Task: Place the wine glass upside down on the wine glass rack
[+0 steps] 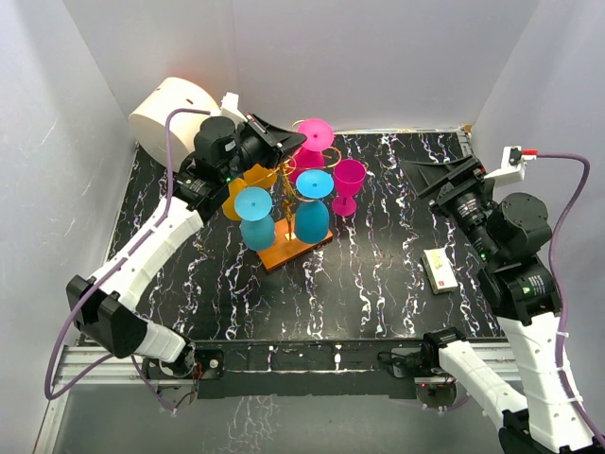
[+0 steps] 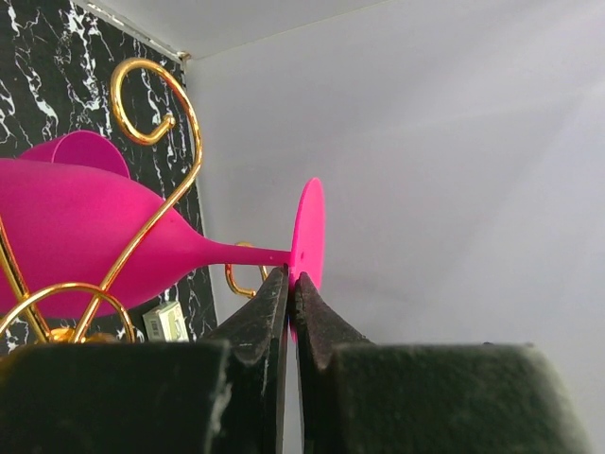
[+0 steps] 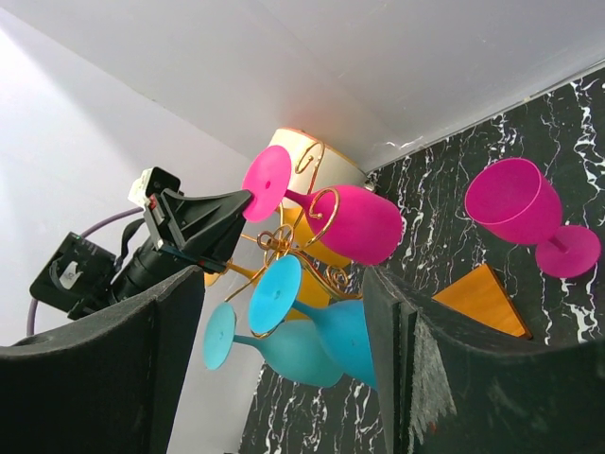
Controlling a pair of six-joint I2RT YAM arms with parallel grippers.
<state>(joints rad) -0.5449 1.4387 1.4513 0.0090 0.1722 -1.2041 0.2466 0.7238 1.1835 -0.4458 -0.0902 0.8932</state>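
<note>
The gold wire rack (image 1: 286, 184) stands on its orange-brown wooden base (image 1: 295, 250). Two blue glasses (image 1: 256, 217) and two orange ones (image 1: 242, 192) hang on it upside down. My left gripper (image 1: 295, 143) is shut on the rim of the foot of a pink wine glass (image 1: 313, 133), held upside down at the rack's far top. In the left wrist view the gripper (image 2: 290, 276) pinches the foot disc (image 2: 309, 227), and a gold scroll (image 2: 156, 128) crosses the bowl (image 2: 76, 236). My right gripper (image 1: 430, 180) is open and empty, right of the rack.
A second magenta glass (image 1: 347, 182) stands upright on the black marbled table right of the rack, also in the right wrist view (image 3: 515, 203). A white cylinder (image 1: 175, 109) sits at the back left. A small box (image 1: 440, 270) lies near the right arm. White walls enclose the table.
</note>
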